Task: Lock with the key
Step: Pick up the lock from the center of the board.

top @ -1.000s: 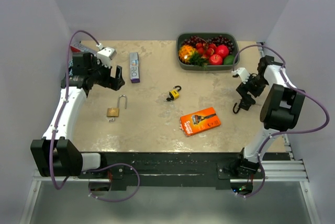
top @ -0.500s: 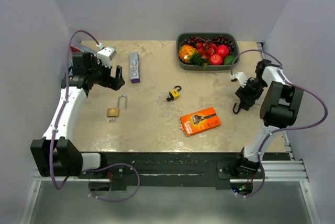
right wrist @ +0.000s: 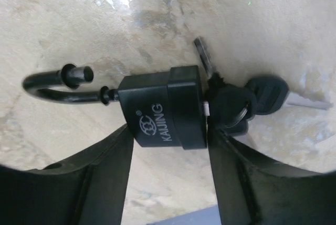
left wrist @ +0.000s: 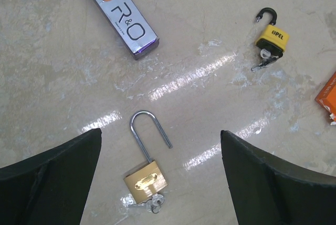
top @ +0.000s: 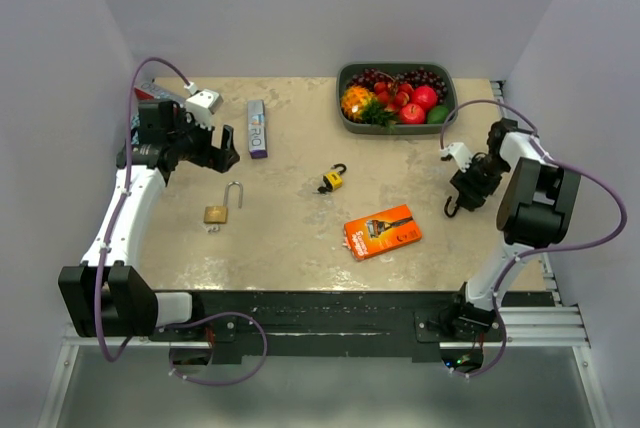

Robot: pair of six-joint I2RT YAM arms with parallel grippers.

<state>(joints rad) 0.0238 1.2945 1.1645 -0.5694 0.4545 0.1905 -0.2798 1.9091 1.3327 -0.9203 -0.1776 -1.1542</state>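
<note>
right wrist view: black padlock [right wrist: 160, 112] gripped, shackle [right wrist: 52, 85] sprung open, nothing locked yet.
the right fingers [right wrist: 79, 183] are closed on the lock's body near the right edge of the tabletop [top: 300, 238], with a bunch of keys [right wrist: 247, 101] at its base. the left fingers [left wrist: 50, 175] are spread wide and empty over a brass padlock [left wrist: 145, 180], also open. pressing the shackle home and turning the key look to be left.

Pale beige, stone-look worktop [top: 300, 238] boxed in by plain lilac-grey walls [top: 300, 8].
Light glares in streaks on its glossy surface; a black rail [top: 330, 308] edges the near side.
</note>
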